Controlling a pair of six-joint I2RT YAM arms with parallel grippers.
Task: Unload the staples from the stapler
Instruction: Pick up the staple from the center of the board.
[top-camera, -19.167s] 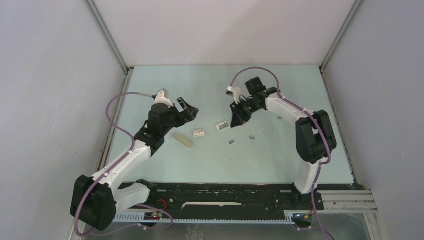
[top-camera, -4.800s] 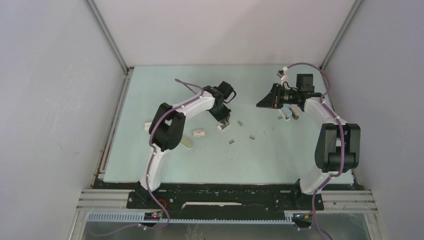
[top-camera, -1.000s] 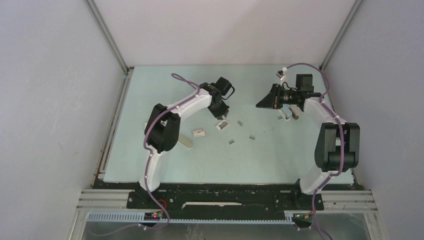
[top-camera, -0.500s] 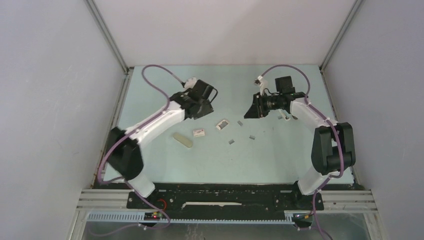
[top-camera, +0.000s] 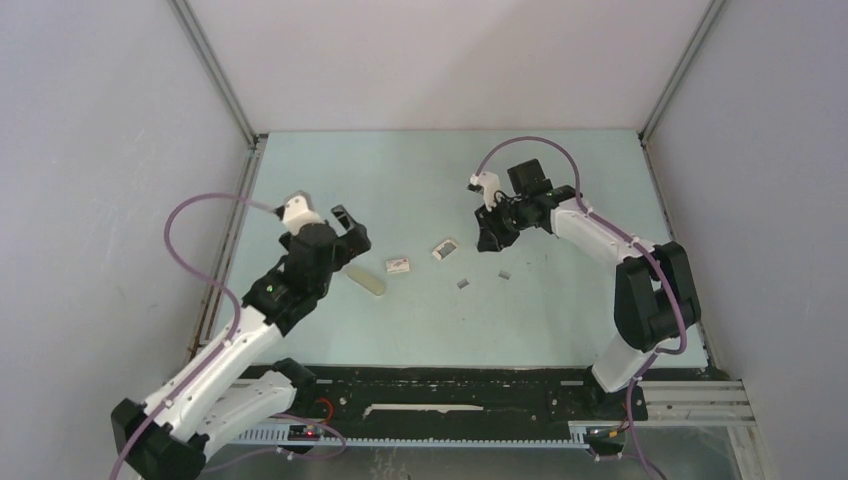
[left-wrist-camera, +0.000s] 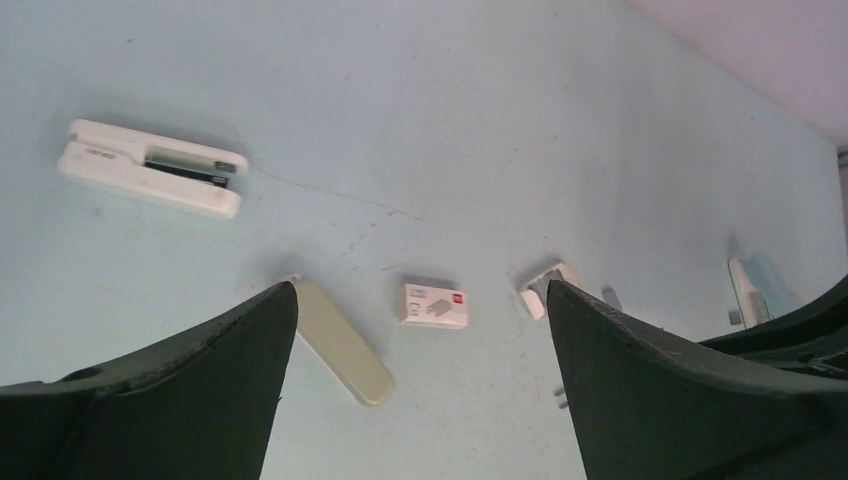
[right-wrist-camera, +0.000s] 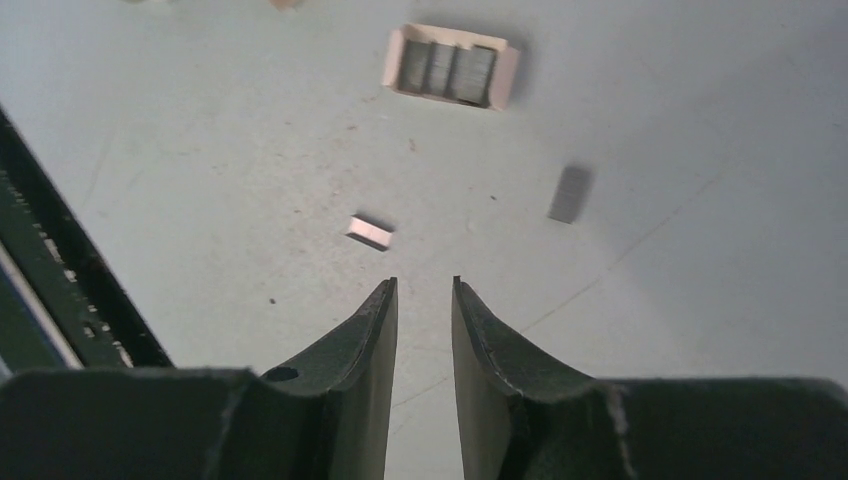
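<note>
A white stapler (left-wrist-camera: 150, 182) lies flat on the table at the upper left of the left wrist view; my left arm hides it in the top view. A beige stapler part (top-camera: 366, 281) lies near it and also shows in the left wrist view (left-wrist-camera: 340, 340). Short grey staple strips (top-camera: 463, 284) (top-camera: 505, 273) lie loose on the table. The right wrist view shows two strips (right-wrist-camera: 570, 193) (right-wrist-camera: 370, 232). My left gripper (top-camera: 350, 232) (left-wrist-camera: 420, 290) is wide open and empty above the beige part. My right gripper (top-camera: 487, 240) (right-wrist-camera: 423, 285) is empty, with its jaws a narrow gap apart, above the table.
A small white labelled box (top-camera: 398, 264) (left-wrist-camera: 435, 303) lies beside the beige part. An open box holding staple strips (top-camera: 444, 248) (right-wrist-camera: 452, 65) (left-wrist-camera: 545, 295) lies just left of my right gripper. Grey walls enclose the table on three sides.
My left arm has pulled back toward the near left, with its gripper now over the beige part. My right gripper has swung left and nearer, beside the open box. The things on the table have not moved.
</note>
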